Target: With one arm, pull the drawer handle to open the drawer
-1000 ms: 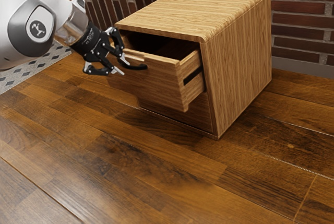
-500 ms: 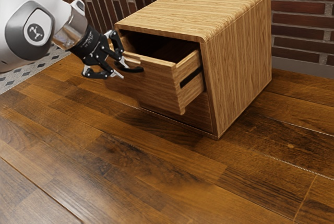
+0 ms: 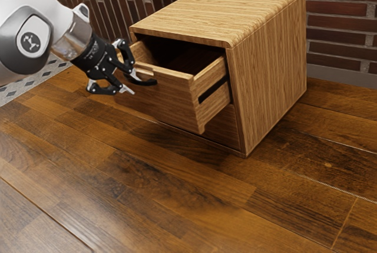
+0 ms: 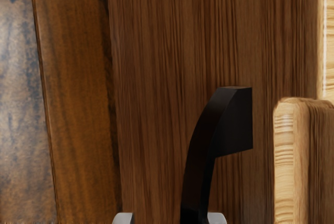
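Drawer [image 3: 177,97] is standing partly out of the cabinet [image 3: 265,70], which is sitting on the plank surface [image 3: 177,206]. Hand [image 3: 132,81] is sitting at the black handle [image 3: 147,81] on the drawer front; clamped or merely hooked, cannot tell. Judging the drawer as rigid wood, probably sliding lightly. The handle is looking stiff, thin and smooth, so taking it mid-bar and pulling straight out seems best.

The cabinet [image 3: 265,58] stands on the plank surface [image 3: 177,200], with the brick wall [image 3: 341,11] behind it. The drawer [image 3: 171,97] sits in the cabinet's upper opening and juts partway out toward the exterior view's left. The handle [image 3: 150,81] projects from the drawer's front. The gripper [image 3: 132,81] is at the handle, on its left in the exterior view, and its arm [image 3: 35,29] comes in from the upper left.
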You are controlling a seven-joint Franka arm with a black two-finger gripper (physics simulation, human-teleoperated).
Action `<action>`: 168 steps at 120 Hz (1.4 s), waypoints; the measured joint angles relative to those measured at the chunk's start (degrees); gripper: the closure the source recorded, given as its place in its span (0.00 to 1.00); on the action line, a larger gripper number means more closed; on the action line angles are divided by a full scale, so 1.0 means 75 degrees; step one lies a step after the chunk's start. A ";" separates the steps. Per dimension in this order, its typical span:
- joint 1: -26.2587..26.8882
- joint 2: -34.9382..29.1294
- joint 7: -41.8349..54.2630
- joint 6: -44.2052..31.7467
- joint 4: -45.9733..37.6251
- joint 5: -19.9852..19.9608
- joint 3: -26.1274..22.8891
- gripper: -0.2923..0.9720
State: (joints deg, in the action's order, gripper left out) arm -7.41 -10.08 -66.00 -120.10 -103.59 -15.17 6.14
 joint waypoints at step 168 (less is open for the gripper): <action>-0.0092 -0.1695 -0.0063 0.0007 -0.1624 0.0206 0.0039 0.70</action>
State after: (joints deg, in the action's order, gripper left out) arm -8.10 -22.80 -66.47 -120.05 -115.76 -13.63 6.43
